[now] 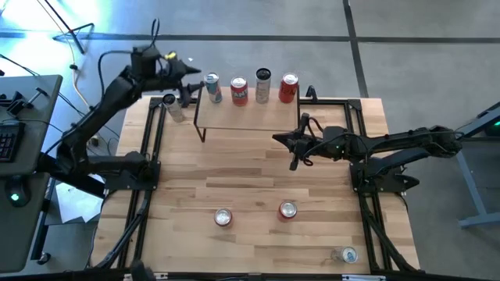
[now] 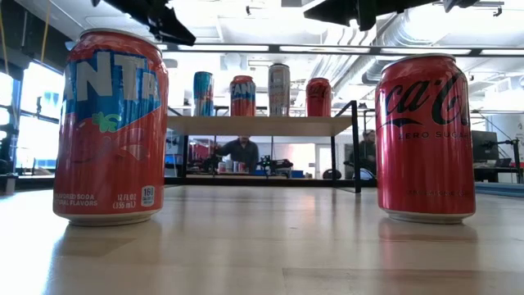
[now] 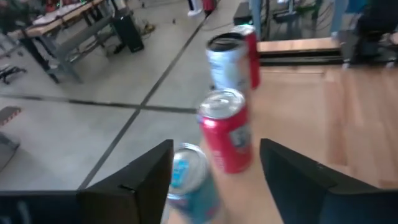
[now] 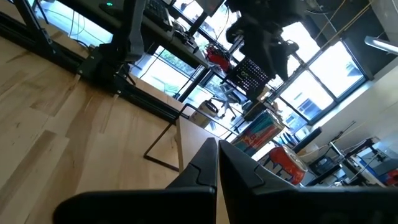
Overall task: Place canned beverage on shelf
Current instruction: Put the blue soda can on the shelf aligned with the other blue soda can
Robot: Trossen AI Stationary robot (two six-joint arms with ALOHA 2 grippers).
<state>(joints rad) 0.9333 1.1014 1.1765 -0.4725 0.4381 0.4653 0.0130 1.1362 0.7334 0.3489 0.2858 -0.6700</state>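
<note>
The shelf (image 1: 246,115) stands at the table's far edge, wooden top on black wire legs. A row of cans stands upright on it: a blue can (image 1: 212,88) at its left end, a red one (image 1: 239,90), a silver one (image 1: 262,84) and a red cola can (image 1: 288,87). My left gripper (image 1: 198,83) hovers open just left of the blue can (image 3: 193,180); the can stands beyond the fingertips, which appear clear of it. My right gripper (image 1: 275,138) hangs shut above the table, off the shelf's right end, holding nothing.
On the near half of the table stand a red Fanta can (image 1: 223,218), a Coke Zero can (image 1: 287,210) and a silver can (image 1: 344,254) near the right corner. Another silvery can (image 1: 173,106) sits left of the shelf, under my left arm. Bare wood lies between.
</note>
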